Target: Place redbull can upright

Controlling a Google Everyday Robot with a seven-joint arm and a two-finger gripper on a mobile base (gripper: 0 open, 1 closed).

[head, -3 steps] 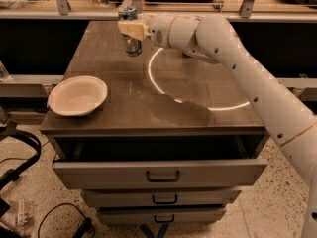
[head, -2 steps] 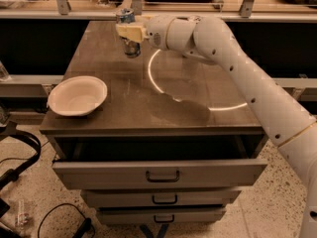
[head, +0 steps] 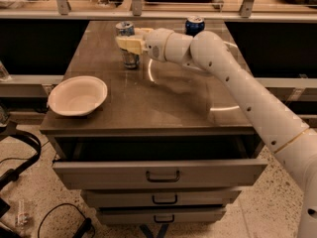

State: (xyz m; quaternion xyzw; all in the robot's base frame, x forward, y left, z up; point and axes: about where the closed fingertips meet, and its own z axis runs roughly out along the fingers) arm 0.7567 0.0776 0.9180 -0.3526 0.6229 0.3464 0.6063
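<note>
The redbull can (head: 126, 29) is slim, light blue and silver, and stands upright at the far left of the wooden table (head: 163, 105). Its base is at or just above the tabletop. My gripper (head: 130, 43) reaches in from the right, and its pale yellow fingers (head: 124, 42) are closed around the can's middle. The white arm (head: 233, 68) stretches from the lower right across the table to the can.
A dark blue Pepsi can (head: 194, 25) stands upright at the far edge, right of the gripper. A white bowl (head: 78, 95) sits at the table's front left corner. The top drawer (head: 161, 170) below the tabletop is pulled open. Shelving runs behind the table.
The gripper with the can has come lower and a little nearer over the table. The dark blue can behind the arm now shows.
</note>
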